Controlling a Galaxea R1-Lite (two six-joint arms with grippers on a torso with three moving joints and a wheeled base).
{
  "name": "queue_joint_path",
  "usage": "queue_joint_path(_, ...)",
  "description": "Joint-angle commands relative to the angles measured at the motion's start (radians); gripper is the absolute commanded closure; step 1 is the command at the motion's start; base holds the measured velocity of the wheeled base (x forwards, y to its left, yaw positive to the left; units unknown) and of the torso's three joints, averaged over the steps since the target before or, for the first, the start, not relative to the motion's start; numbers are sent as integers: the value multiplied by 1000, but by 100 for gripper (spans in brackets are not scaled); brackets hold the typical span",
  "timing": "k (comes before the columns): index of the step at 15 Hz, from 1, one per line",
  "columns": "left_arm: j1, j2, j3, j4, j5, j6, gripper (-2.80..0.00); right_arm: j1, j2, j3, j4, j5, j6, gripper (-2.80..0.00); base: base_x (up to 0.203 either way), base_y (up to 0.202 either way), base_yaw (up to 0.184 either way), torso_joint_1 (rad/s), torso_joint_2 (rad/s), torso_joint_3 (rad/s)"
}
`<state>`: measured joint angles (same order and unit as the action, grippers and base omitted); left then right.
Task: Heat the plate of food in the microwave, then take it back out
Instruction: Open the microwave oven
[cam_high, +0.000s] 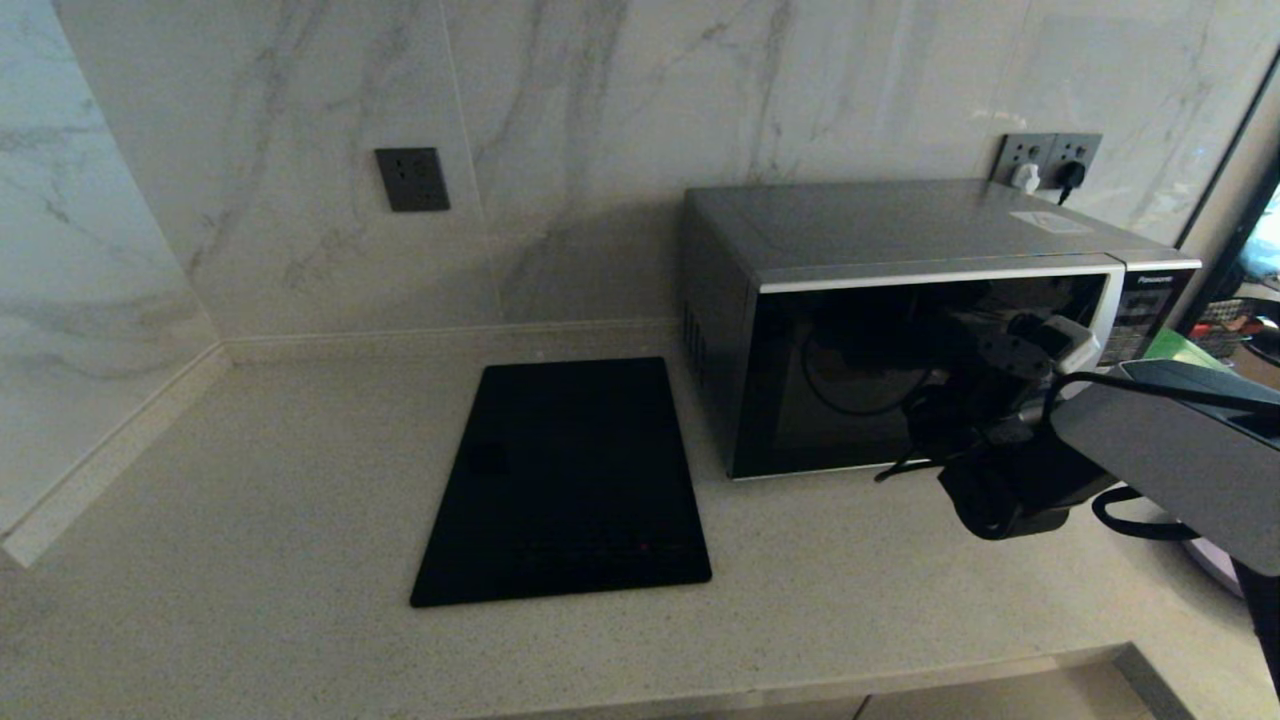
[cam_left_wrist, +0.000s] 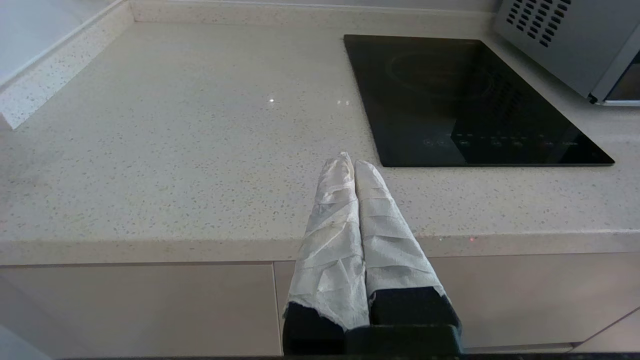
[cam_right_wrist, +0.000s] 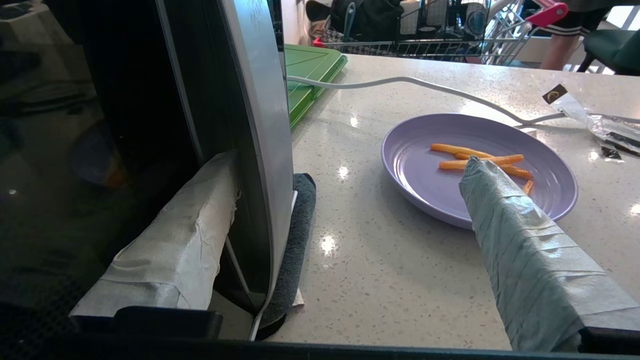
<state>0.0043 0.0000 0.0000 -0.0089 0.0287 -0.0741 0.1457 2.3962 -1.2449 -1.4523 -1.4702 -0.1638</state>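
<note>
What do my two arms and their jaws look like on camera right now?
Right arm: a grey shell with black joints, a white connector block and black cables looped beside it. The right gripper has long fingers wrapped in creased pale grey-white cloth tape on a black base. The left gripper has the same white wrapped fingers on black.

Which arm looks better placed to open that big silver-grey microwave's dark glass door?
The right. The right gripper is open at the silver-grey microwave, straddling its dark glass door's edge. The left gripper is shut, back at the pale speckled counter's front edge.
</note>
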Motion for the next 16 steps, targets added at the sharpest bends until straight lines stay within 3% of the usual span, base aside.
queue_joint_path(1,0,2,0,0,0,-1,0,0,1,-1,-8,-7,-3,-280,0,0,0,0,0,0)
queue_joint_path(6,0,2,0,0,0,-1,0,-3,1,-7,-8,-7,-3,-280,0,0,0,0,0,0)
queue_joint_path(7,0,2,0,0,0,-1,0,-3,1,-7,-8,-7,-2,0,0,0,0,0,0,0)
queue_joint_path(16,0,2,0,0,0,-1,0,-3,-5,-5,-8,-7,-3,0,0,0,0,0,0,0)
